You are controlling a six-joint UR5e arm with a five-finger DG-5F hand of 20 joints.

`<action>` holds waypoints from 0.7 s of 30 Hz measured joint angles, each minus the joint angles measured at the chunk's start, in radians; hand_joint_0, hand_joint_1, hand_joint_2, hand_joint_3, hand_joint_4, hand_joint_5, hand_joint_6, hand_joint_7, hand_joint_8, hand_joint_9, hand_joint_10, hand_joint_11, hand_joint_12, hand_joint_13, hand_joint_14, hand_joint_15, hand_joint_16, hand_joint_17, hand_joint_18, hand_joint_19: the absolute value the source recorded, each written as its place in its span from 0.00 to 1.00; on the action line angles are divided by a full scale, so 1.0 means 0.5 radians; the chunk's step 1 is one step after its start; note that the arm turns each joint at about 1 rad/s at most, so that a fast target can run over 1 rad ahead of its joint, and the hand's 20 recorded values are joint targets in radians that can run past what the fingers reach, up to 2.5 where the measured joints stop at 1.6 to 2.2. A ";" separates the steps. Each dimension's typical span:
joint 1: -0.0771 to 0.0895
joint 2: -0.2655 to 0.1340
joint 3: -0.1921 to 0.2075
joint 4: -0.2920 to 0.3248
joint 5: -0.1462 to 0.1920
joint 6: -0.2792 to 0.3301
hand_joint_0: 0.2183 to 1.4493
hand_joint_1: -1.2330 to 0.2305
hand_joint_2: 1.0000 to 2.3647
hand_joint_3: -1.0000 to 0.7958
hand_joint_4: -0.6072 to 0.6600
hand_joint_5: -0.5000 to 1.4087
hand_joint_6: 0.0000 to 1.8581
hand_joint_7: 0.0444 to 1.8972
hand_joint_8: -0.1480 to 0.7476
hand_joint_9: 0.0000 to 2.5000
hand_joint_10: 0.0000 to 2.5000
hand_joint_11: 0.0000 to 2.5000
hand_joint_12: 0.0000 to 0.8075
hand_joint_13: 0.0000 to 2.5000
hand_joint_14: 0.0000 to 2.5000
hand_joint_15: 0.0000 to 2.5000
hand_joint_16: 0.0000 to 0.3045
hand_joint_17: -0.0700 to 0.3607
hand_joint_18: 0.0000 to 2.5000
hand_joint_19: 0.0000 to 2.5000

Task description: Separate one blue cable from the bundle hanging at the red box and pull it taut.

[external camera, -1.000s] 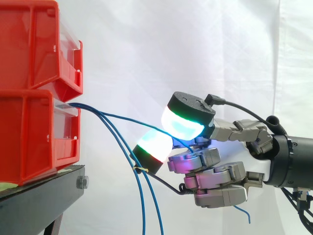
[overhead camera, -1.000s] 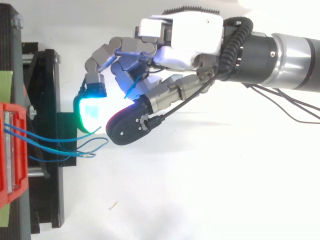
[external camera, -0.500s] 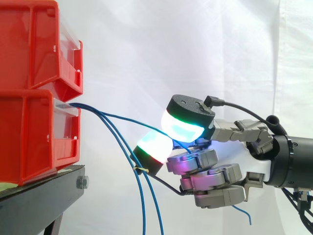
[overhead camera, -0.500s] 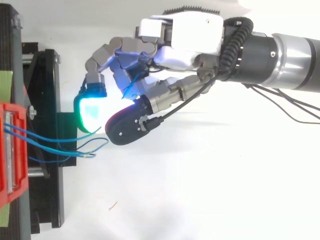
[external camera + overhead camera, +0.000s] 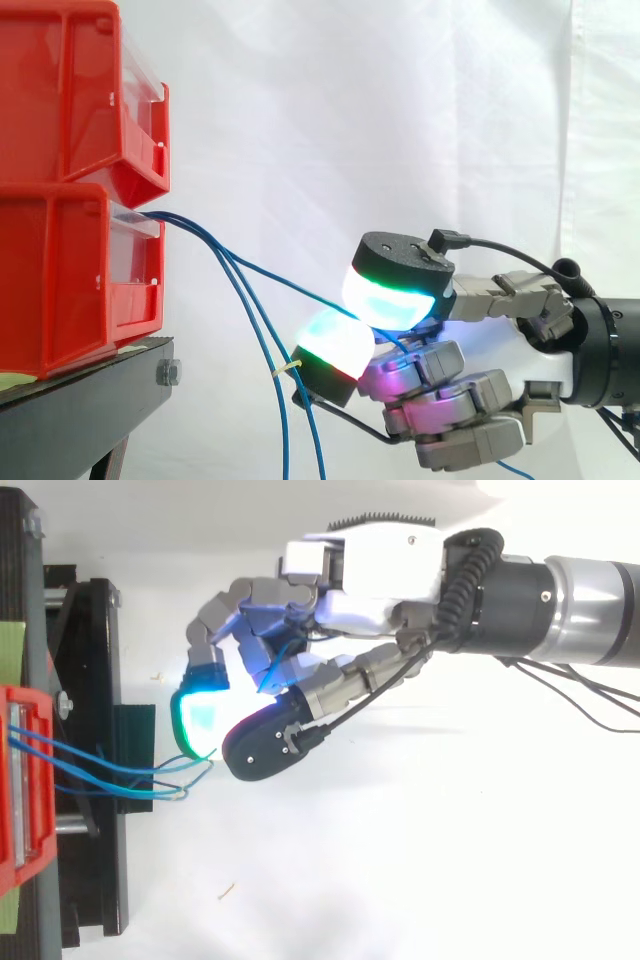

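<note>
Several thin blue cables come out of the lower red bin (image 5: 60, 280) and hang down in a bundle (image 5: 268, 370). One blue cable (image 5: 275, 275) leaves the bundle and runs in a fairly straight line down to my hand (image 5: 450, 395). It passes between two glowing fingertips (image 5: 392, 295) that are pinched together on it. The other fingers are curled under the palm. From above, my hand (image 5: 370, 565) reaches in from the right toward the bin (image 5: 25, 780), and the cables (image 5: 120, 775) stretch between them.
A second red bin (image 5: 60, 90) sits on top of the lower one, both on the black stand (image 5: 85, 405). A small yellow tie (image 5: 290, 369) marks one hanging cable. A loose blue cable end (image 5: 515, 470) trails below my hand. The white curtain hangs behind.
My hand has moved down and slightly away from the bins with the cable in its pinch. The held cable now runs straighter and lower.
</note>
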 measured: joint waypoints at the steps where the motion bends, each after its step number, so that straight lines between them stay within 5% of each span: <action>1: 0.000 0.000 0.000 -0.008 -0.017 0.017 0.40 0.27 0.02 0.57 0.48 0.15 0.50 0.62 0.53 0.17 1.00 0.60 0.48 0.35 1.00 0.47 0.14 0.38 0.55 0.66; 10: 0.005 0.036 0.001 -0.082 -0.296 0.006 0.40 0.28 0.02 0.58 0.48 0.15 0.51 0.61 0.53 0.17 1.00 0.58 0.48 0.32 1.00 0.49 0.14 0.39 0.52 0.66; 21: -0.006 0.055 0.001 -0.170 -0.352 0.007 0.40 0.27 0.01 0.61 0.48 0.15 0.51 0.61 0.54 0.18 1.00 0.55 0.49 0.32 1.00 0.46 0.15 0.40 0.51 0.62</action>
